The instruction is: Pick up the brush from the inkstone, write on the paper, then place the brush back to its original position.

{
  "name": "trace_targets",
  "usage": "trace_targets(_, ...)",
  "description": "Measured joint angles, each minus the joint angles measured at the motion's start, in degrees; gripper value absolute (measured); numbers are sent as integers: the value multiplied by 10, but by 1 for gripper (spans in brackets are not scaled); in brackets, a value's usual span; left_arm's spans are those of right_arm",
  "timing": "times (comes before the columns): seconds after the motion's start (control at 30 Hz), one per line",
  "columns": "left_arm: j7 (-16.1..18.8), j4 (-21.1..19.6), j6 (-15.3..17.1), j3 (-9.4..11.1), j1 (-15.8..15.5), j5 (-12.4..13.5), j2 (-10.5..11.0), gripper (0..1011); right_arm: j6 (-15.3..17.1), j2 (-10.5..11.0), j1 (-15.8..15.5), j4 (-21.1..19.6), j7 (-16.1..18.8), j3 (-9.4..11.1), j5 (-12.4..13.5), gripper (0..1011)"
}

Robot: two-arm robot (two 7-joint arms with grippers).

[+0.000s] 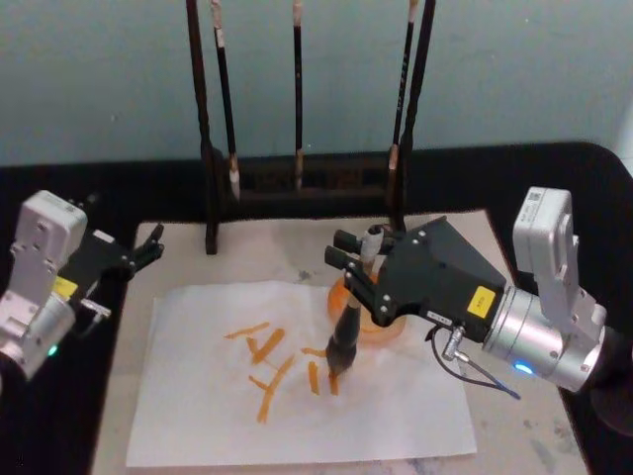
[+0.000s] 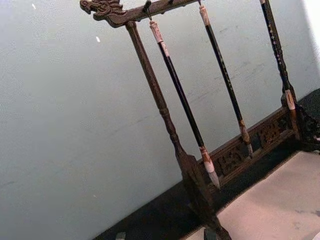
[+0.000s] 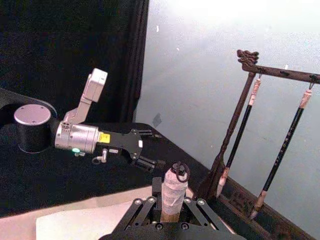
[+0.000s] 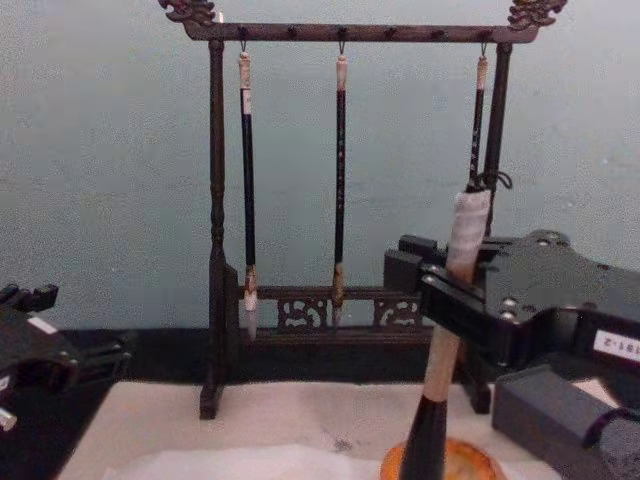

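Note:
My right gripper (image 1: 354, 275) is shut on the pale handle of the brush (image 1: 346, 341), which stands nearly upright. Its dark bristle tip touches the white paper (image 1: 198, 396) beside several orange strokes (image 1: 272, 361). The round orange inkstone (image 1: 388, 332) lies just behind the brush, partly hidden by the gripper. The chest view shows the brush (image 4: 455, 290) with its white-wrapped end and cord loop rising above the gripper's fingers (image 4: 445, 300), and the inkstone (image 4: 470, 462) below. In the right wrist view the wrapped brush (image 3: 175, 192) end stands up. My left gripper (image 1: 148, 247) rests open at the mat's far left corner, away from the paper.
A dark wooden rack (image 1: 297, 188) with three thin black brushes (image 1: 297, 99) hanging from it stands at the back of the cream mat (image 1: 287, 242). The table around the mat is black (image 1: 554, 188). A pale wall rises behind the rack.

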Motion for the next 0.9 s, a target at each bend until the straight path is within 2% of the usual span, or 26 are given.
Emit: trace_targets(0.9,0,0,0,0,0,0,0,1010,7,23,-29,-26,2,22,-7,151)
